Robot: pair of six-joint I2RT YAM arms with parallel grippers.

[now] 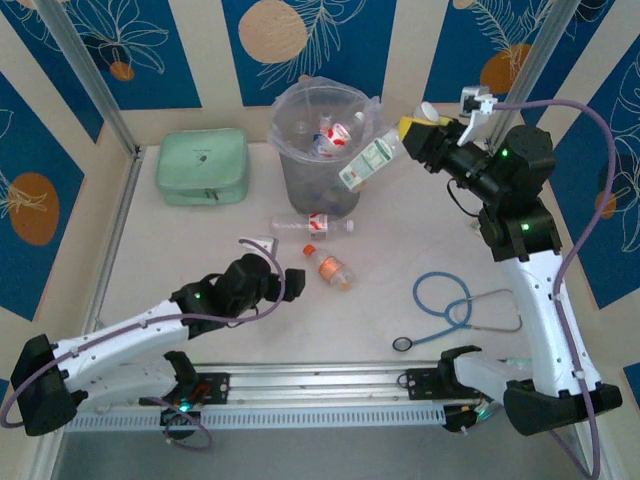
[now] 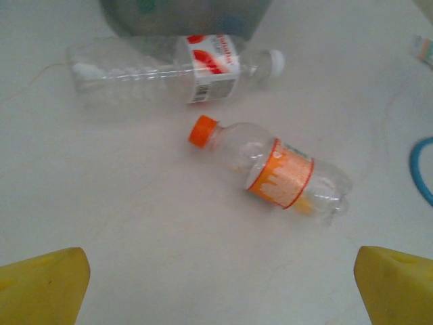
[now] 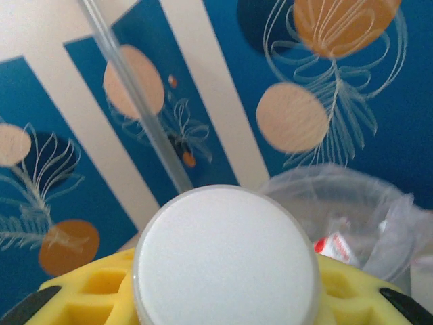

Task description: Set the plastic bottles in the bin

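Right gripper (image 1: 418, 130) — clamped on green-labelled bottle (image 1: 368, 160) slanting down beside bin (image 1: 300, 175) rim; left gripper (image 2: 220, 277) — agape, orange-capped bottle (image 2: 277, 172) ahead.

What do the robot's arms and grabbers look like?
The left arm and right arm are white tubes with chunky black joints and tiny green lights. A thin purple cable loops along each. The left gripper and right gripper have yellow fingers.

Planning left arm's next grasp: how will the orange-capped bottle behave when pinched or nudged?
The orange-capped bottle lies on its side, so a nudge would probably roll it. It looks mostly empty and thin-walled, so likely light and apt to crumple under a squeeze.
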